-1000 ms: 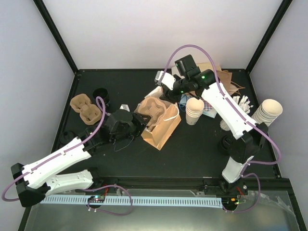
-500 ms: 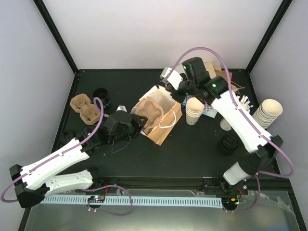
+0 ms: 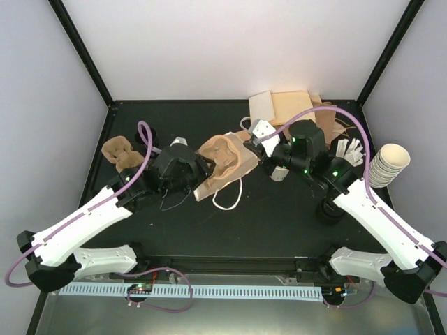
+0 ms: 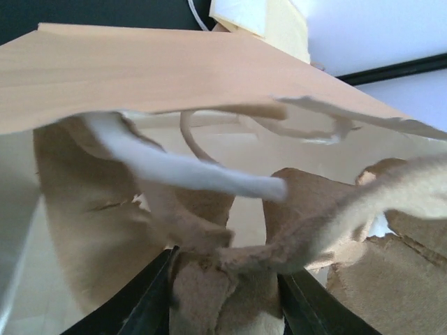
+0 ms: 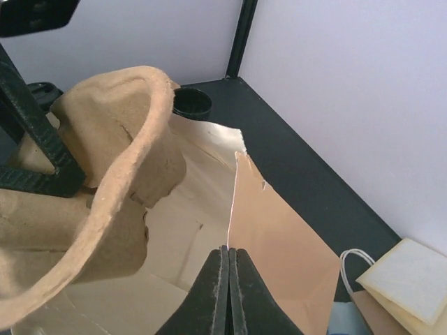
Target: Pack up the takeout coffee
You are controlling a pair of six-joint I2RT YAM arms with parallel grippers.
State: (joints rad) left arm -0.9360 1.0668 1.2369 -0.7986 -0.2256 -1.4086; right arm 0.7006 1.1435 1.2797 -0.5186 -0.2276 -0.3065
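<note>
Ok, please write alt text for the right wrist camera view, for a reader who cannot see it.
The right fingers, closed, pinch the edge of an open brown paper bag. A brown pulp cup tray sits partly inside it, on the left.

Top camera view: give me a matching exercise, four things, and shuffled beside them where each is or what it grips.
1 left gripper
2 right gripper
3 stacked cream cups
4 spare pulp trays

A right edge of table
B shut on brown paper bag's rim
C left side of table
D gripping pulp tray at bag's mouth

Pairs: 1-D, 2-B, 3-A, 4-C
</note>
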